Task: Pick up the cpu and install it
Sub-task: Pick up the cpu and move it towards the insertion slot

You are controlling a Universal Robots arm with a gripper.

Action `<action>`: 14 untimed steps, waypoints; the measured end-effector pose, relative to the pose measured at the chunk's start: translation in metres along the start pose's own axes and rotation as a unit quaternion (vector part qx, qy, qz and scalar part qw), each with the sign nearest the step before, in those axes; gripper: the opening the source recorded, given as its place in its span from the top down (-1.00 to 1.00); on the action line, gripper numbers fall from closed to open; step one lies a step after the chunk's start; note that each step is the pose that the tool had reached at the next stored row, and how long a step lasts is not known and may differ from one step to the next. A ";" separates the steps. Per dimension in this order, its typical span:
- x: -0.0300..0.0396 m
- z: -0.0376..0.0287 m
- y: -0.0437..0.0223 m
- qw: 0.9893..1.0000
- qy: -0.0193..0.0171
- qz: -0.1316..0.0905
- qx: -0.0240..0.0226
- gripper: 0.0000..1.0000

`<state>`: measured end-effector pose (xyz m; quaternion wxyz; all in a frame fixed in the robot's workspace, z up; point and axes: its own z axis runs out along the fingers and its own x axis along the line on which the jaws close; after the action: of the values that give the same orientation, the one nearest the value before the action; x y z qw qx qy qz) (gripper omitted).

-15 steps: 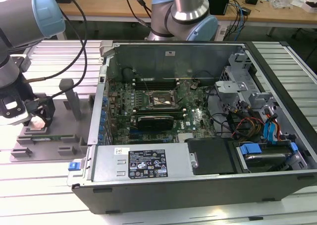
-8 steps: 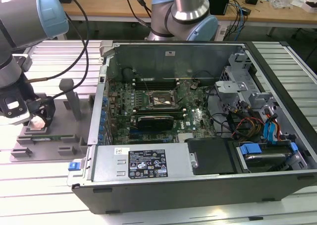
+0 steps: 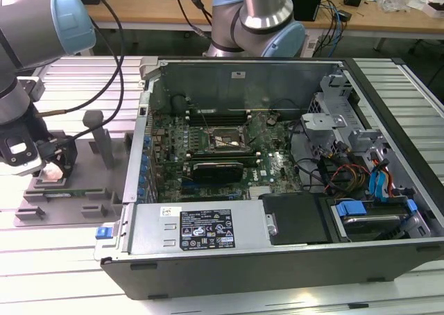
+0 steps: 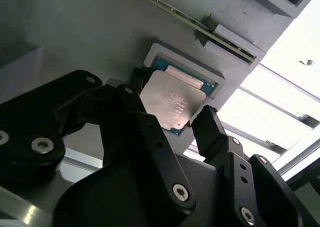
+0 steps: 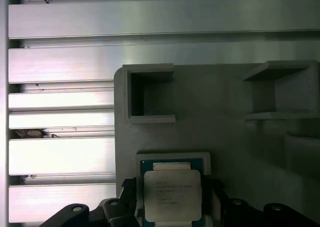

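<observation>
Exterior view first: the ribbed metal counter (image 3: 62, 273) carries everything. The open computer case (image 3: 277, 259) lies on its side across the middle and the exterior view's right. Its motherboard (image 3: 208, 155) faces up, with the dark socket frame (image 3: 223, 143) near the board's centre.

My arm (image 3: 28, 37) comes in at the exterior view's left, well apart from the socket frame and outside the case wall. There the grey plastic fixture (image 3: 69, 190) sits flat on the counter just beside the case. Its upright post (image 3: 104, 145) stands on the side nearer the case. My fingers (image 3: 54, 168) are down on the fixture, on the side away from the case.

In both wrist views the fixture (image 5: 225, 87) is a pale grey plate with boxy raised pockets, and the counter's bright slats (image 5: 60, 62) run past its edge. A shallow square recess (image 5: 172, 156) is set into the plate, and the cpu (image 5: 172, 194) lies in it. Its silvery top faces up, and a thin green border shows around it.

In the second wrist view my black fingers (image 4: 212, 134) stand on two opposite sides of the cpu (image 4: 172, 102), their tips just clear of its edges. They are not yet closed on the chip. It looks seated in the recess (image 4: 215, 79), though I cannot tell whether it has left the floor of it.
</observation>
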<state>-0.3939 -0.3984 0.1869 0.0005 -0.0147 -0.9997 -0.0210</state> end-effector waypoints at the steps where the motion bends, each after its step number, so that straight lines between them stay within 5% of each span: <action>1: 0.0000 0.0000 0.0000 1.000 0.000 0.000 0.000 -0.33; 14: -0.0007 -0.0004 0.0000 1.000 0.000 0.000 0.000 -0.33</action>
<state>-0.3932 -0.3984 0.1873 0.0004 -0.0147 -0.9997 -0.0211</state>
